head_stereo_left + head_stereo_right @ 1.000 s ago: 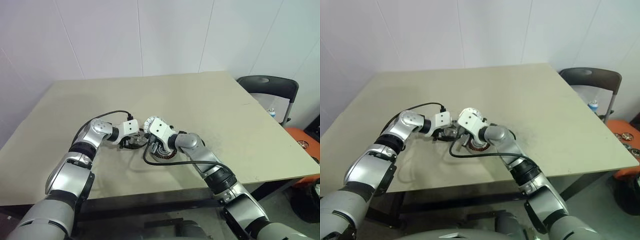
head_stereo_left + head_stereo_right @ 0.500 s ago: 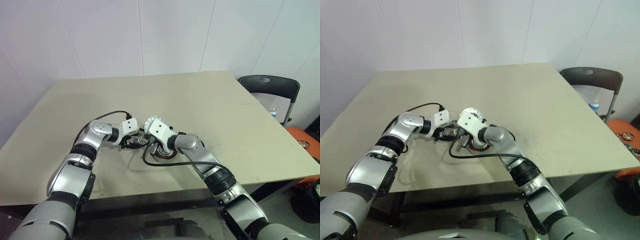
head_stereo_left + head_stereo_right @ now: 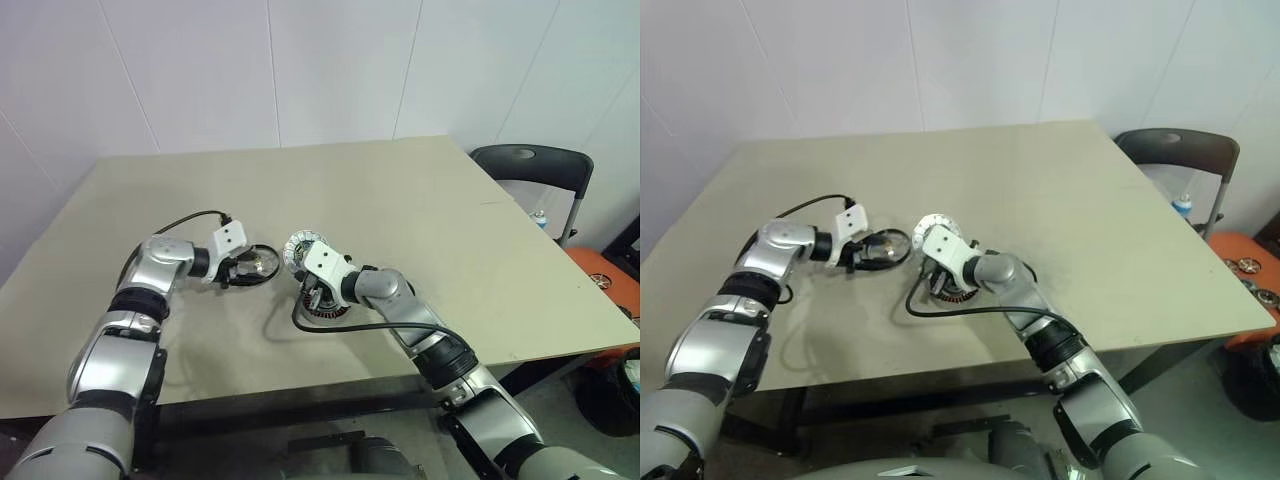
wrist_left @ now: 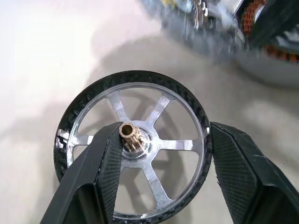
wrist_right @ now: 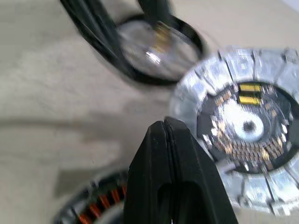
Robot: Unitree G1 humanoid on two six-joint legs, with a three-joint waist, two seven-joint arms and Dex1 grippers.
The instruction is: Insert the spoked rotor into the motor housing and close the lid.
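The spoked rotor (image 4: 140, 100), with its black rim, silvery spokes and brass-tipped hub, hangs just above the table. My left gripper (image 4: 163, 154) is shut on it, one finger at the hub and the other outside the rim. In the head view the spoked rotor (image 3: 257, 265) is left of the motor housing (image 3: 328, 314), a grey cup with coppery windings. The lid (image 3: 296, 246) stands open behind the housing, its segmented face (image 5: 247, 126) in the right wrist view. My right gripper (image 5: 166, 133) is shut and empty, over the housing's far-left edge beside the lid.
The beige table (image 3: 420, 200) has wide bare room to the back and right. My right wrist's black cable (image 3: 300, 324) loops onto the table in front of the housing. A dark chair (image 3: 530, 165) stands past the table's right edge.
My left gripper has carried the spoked rotor to the left, away from the housing, and slightly up. The right gripper has stayed by the housing.
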